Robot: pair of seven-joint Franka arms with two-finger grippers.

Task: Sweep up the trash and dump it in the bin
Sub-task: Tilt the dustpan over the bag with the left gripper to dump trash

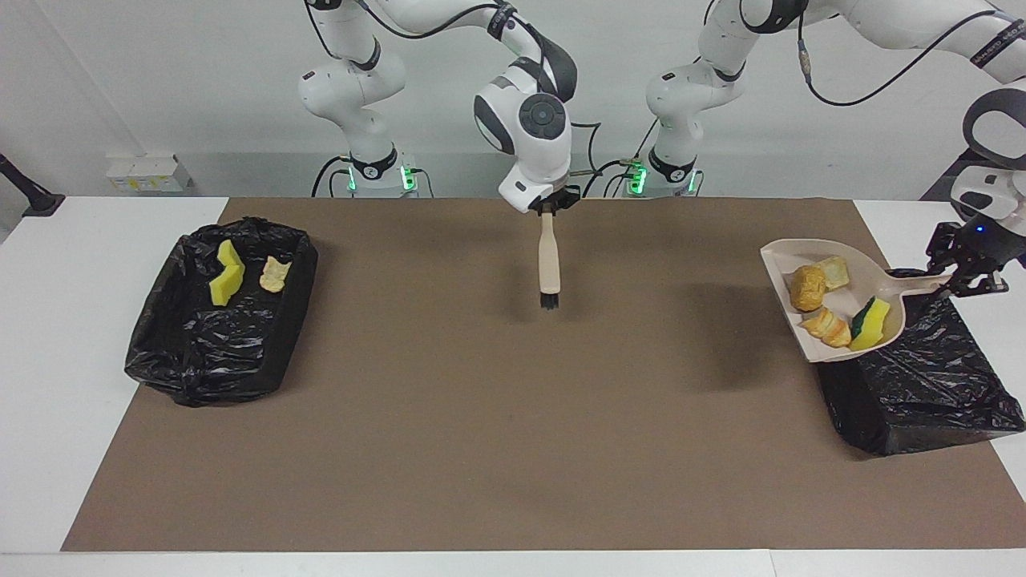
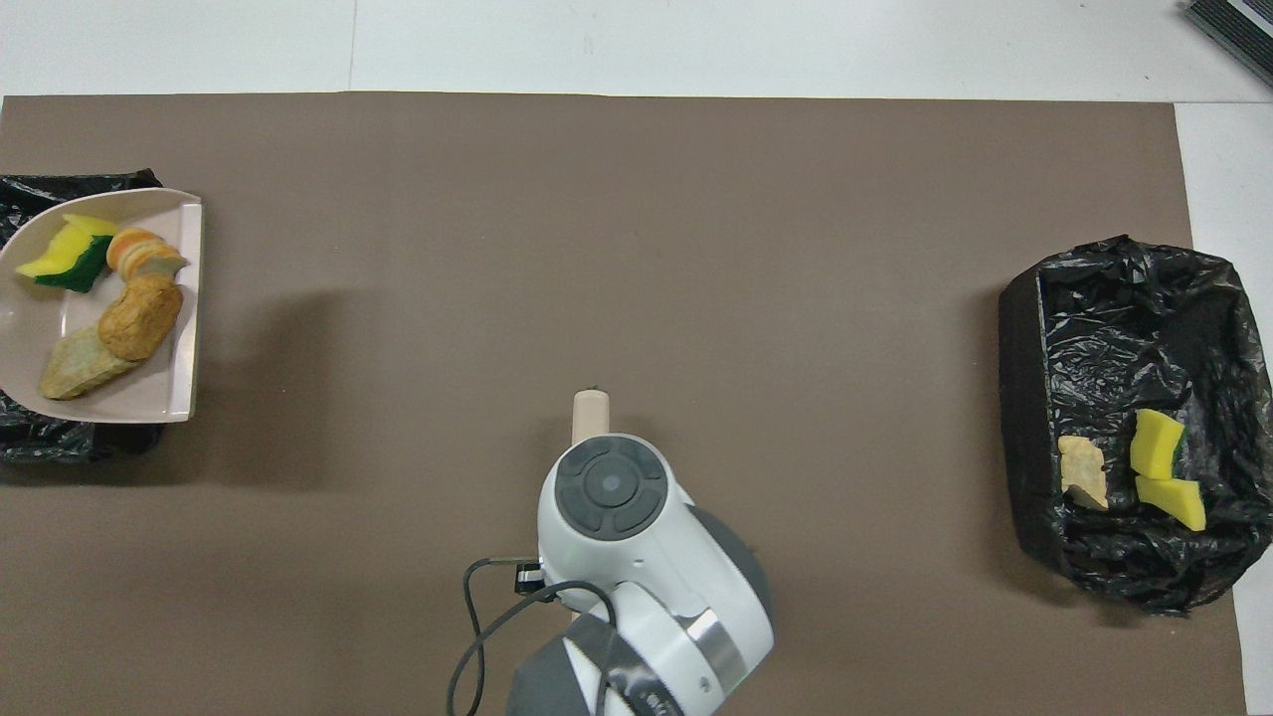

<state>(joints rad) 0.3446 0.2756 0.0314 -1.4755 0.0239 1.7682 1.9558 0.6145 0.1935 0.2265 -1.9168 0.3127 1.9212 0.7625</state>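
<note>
**Dustpan over one bin, brush held mid-table**

While the brown mat (image 1: 497, 417) lies bare across its whole middle, both its ends are taken up — one black-bagged bin (image 1: 220, 320) at the right arm's end, the other bin (image 1: 922, 385) at the left arm's. Nearest the robots, the right gripper (image 1: 548, 207) hangs over the mat's centre, the arm bent down from above, its fingers shut on the handle of a wooden brush (image 1: 549, 260) that points away from the robots, roughly level, bristles clear of the mat. The left gripper (image 1: 958, 276), reached out over the left-end bin, is clamped on the handle of the beige dustpan (image 1: 781, 260), held roughly level above that bin's edge. Four pieces of trash (image 1: 834, 304) ride in the pan. Three more scraps (image 1: 240, 272) lie in the right-end bin, at its end nearer the robots.
</note>
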